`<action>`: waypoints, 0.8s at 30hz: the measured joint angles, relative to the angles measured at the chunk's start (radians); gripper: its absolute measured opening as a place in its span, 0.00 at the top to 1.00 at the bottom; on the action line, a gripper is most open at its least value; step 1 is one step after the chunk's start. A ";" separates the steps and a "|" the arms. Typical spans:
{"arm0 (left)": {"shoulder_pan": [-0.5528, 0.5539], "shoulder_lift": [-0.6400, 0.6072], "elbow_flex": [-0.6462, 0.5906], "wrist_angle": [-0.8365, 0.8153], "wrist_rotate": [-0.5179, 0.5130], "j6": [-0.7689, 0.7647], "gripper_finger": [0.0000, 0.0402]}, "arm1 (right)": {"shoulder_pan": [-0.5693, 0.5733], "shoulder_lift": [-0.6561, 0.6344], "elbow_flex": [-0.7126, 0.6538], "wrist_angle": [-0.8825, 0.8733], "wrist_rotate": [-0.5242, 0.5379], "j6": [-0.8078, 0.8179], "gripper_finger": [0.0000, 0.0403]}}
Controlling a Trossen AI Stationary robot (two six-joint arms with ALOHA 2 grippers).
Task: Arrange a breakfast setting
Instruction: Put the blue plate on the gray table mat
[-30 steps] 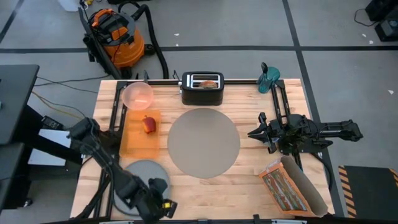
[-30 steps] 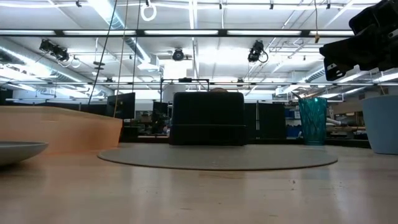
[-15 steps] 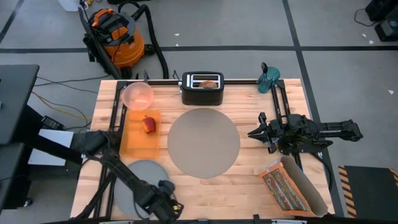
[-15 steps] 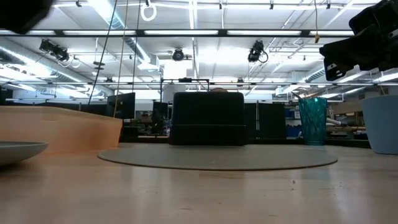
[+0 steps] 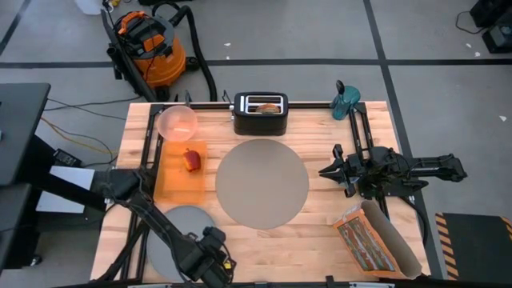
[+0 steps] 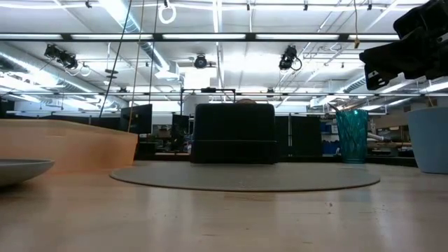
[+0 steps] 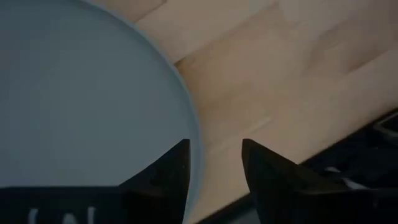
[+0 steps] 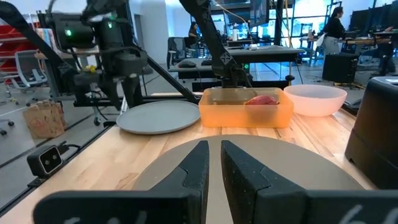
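- Two claws: your left claw (image 7: 214, 168) straddles the grey plate (image 5: 172, 228) rim at the bench's (image 5: 320, 240) near-left, fingers apart, not yet gripping.
- Next, probably: pinch, lift, carry to the round mat (image 5: 262, 183), centre.
- Right claw (image 5: 330, 170) hovers clenched, far right.
- Workshop floor surrounds the bench.

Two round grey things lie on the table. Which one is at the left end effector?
The smaller grey plate at the table's front-left corner: the left end effector straddles its rim. The large grey mat lies in the middle, away from it.
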 joint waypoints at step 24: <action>0.031 0.170 -0.033 0.090 0.153 -0.110 0.65 | 0.000 0.000 0.000 0.031 0.002 0.000 0.88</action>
